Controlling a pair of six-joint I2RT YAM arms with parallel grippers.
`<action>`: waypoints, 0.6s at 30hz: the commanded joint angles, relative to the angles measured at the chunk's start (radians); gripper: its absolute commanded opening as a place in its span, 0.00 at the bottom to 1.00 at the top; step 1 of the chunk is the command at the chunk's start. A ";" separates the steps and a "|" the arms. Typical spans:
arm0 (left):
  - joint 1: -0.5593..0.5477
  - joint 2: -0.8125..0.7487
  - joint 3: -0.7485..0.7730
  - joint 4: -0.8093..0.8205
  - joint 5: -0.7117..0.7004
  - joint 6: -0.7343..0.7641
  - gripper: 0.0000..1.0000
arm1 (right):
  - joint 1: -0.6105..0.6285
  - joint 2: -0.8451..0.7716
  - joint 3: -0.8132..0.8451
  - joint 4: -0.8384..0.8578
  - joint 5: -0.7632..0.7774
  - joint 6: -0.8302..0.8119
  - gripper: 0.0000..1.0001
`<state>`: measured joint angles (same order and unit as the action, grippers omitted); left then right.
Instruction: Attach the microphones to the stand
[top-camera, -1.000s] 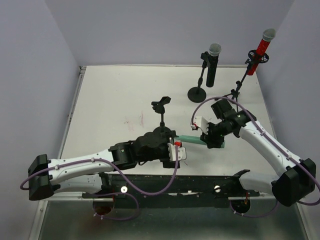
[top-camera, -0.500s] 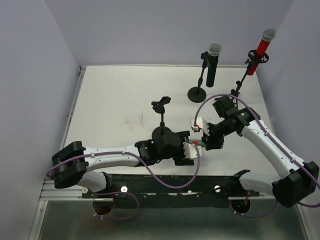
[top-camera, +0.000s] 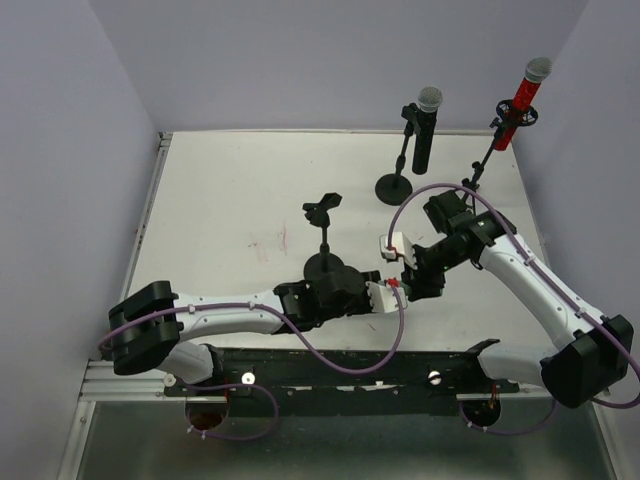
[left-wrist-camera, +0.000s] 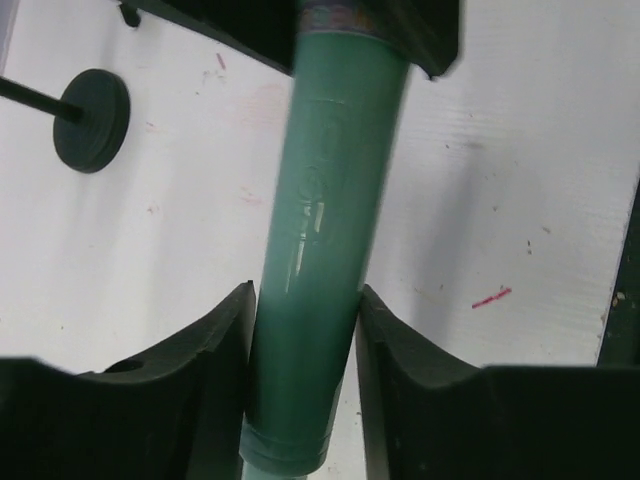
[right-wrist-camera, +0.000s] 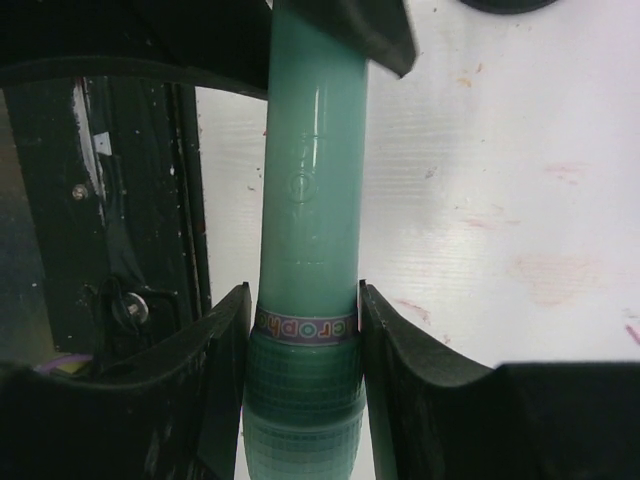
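The mint-green microphone (left-wrist-camera: 320, 250) hangs level above the table between both grippers. My left gripper (left-wrist-camera: 305, 292) is shut on its handle near the tail end, both pads against it. My right gripper (right-wrist-camera: 302, 290) is shut on the mint-green microphone (right-wrist-camera: 310, 200) at the printed ring below its mesh head. In the top view the left gripper (top-camera: 388, 292) and the right gripper (top-camera: 405, 272) meet tip to tip and hide most of it. The black microphone (top-camera: 423, 125) and the red microphone (top-camera: 520, 100) sit clipped in their stands at the back right. An empty stand (top-camera: 322, 212) rises just left of the grippers.
The empty stand's round base (top-camera: 326, 267) lies right behind my left wrist. The black microphone's stand base (top-camera: 393, 187) is beyond the right gripper. A round stand base (left-wrist-camera: 92, 120) shows in the left wrist view. The black rail (right-wrist-camera: 150, 220) runs along the table's near edge.
My left arm swung right to the mint-green microphone, and its wide-open jaws closed on the handle. The right gripper kept its hold and shifted slightly left.
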<state>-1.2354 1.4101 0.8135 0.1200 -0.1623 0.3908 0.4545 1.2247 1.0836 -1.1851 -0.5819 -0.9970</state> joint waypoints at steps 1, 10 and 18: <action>0.001 -0.005 0.016 -0.046 0.018 -0.035 0.33 | 0.000 0.024 0.053 -0.033 -0.079 -0.002 0.20; 0.007 -0.134 -0.095 -0.001 0.089 -0.236 0.00 | 0.000 0.073 0.139 0.053 -0.075 0.155 1.00; 0.020 -0.336 -0.275 0.139 0.069 -0.550 0.00 | -0.002 0.090 0.417 0.341 -0.035 0.565 1.00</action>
<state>-1.2125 1.1694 0.6071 0.1425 -0.0963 0.0597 0.4561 1.3426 1.3819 -1.0969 -0.6395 -0.7261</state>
